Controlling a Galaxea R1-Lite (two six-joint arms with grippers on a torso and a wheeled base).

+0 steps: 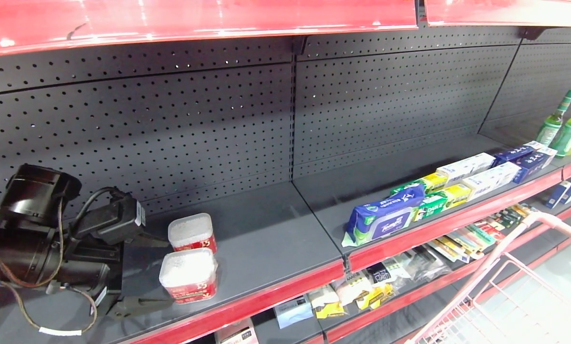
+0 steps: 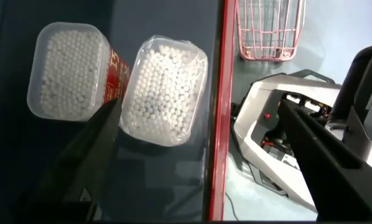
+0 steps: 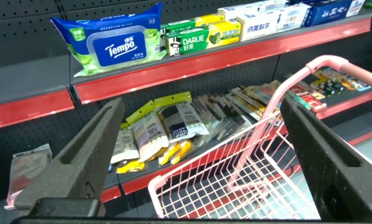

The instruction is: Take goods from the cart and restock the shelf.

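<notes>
On the grey shelf [image 1: 266, 224], left bay: left gripper [image 1: 146, 272] spread wide, gripping nothing.
Near the red lip stands the front tub [image 1: 188, 274] of white beads, with the rear tub [image 1: 192, 232] just behind it. One finger points into the gap between them, the other lies toward the shelf edge. The right gripper [image 3: 201, 106] hangs wide open over the pink cart [image 3: 236, 180], facing the wipes pack [image 3: 111, 40] and the lower shelves.

Left gripper [image 1: 169, 272] is spread wide, fingers [image 1: 139, 302] parallel; left arm [image 1: 32, 239] rises bent behind it, gripper tilted down. Right gripper [image 3: 199, 104] is likewise spread wide, fingers pointing straight ahead.
</notes>
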